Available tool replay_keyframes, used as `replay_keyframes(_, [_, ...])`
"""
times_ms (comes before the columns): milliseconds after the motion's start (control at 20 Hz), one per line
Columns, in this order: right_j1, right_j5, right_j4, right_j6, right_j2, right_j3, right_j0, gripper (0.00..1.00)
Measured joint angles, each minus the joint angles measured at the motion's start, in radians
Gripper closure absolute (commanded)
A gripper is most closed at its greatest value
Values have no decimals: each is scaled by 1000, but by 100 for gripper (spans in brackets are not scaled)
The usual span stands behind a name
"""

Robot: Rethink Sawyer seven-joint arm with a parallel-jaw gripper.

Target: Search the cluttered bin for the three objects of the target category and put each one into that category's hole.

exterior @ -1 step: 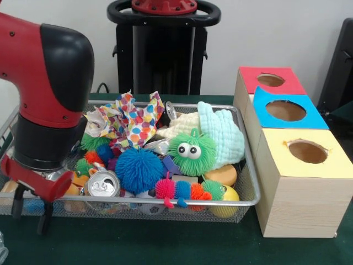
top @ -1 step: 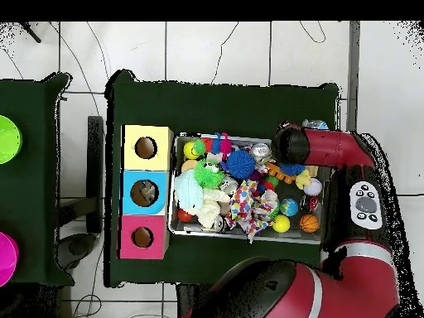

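The worktop [exterior @ -1 step: 165, 248] is covered in dark green cloth, which shows in front of the bin and around the boxes.

One red and black arm [exterior @ -1 step: 47, 83] hangs over the bin's left end in the front view. Its gripper [exterior @ -1 step: 30, 212] sits at the bin's front left corner; the jaws are released, two dark fingers [exterior @ -1 step: 44, 219] apart and grasping nothing.

One wire bin [exterior @ -1 step: 242, 205] is packed full, leaving little open room inside.

Three boxes stand touching in a row just beside the bin: one red box [exterior @ -1 step: 270, 81], one blue box [exterior @ -1 step: 287, 110], one yellow box [exterior @ -1 step: 309, 154], each with one round hole.

Bin contents:
- one spotted cloth [exterior @ -1 step: 132, 118]
- one pale green cloth [exterior @ -1 step: 223, 135]
- one blue spiky ball [exterior @ -1 step: 138, 168]
- one green spiky ball with eyes [exterior @ -1 step: 192, 150]
- two cans [exterior @ -1 step: 103, 185]
- one spiky caterpillar [exterior @ -1 step: 185, 190], at the front edge

The target category cannot be told.
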Motion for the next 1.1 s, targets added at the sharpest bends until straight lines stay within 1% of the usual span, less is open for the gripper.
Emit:
replay_keyframes(300, [14,2,-54,0,-13,-74,52,0])
replay_keyframes(600, [29,2,-92,0,-21,-128,93,0])
replay_keyframes(750, [35,2,-112,0,-30,-149,110,0])
replay_keyframes(950, [35,2,-135,0,-51,-159,129,0])
replay_keyframes(1100, [32,3,-170,0,-85,-160,156,0])
